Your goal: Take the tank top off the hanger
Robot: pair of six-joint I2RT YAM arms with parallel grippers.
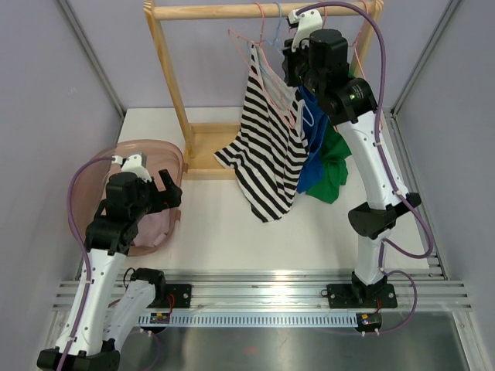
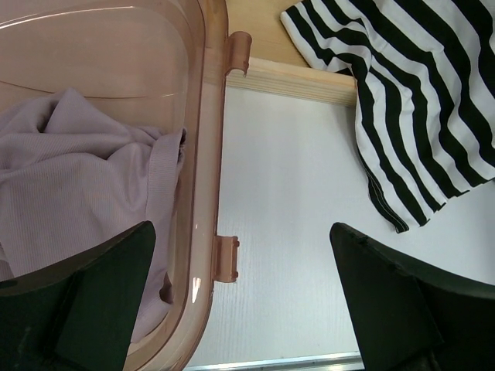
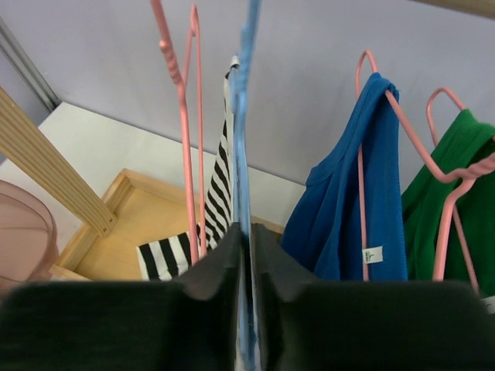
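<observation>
Top external looking down from behind, far. Left wrist pointing down, close over basket. Right wrist peering between hangers. All sharing striped tank top.

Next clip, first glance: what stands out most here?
The black-and-white striped tank top hangs from the wooden rack at the back, its hem reaching the rack's base. The right gripper is up there, clamped on a blue hanger. At the left, the open left gripper hovers by a pink basket holding a lilac garment.

Bare tabletop between bin and striped tank top; hangers crowded along wooden rail.
</observation>
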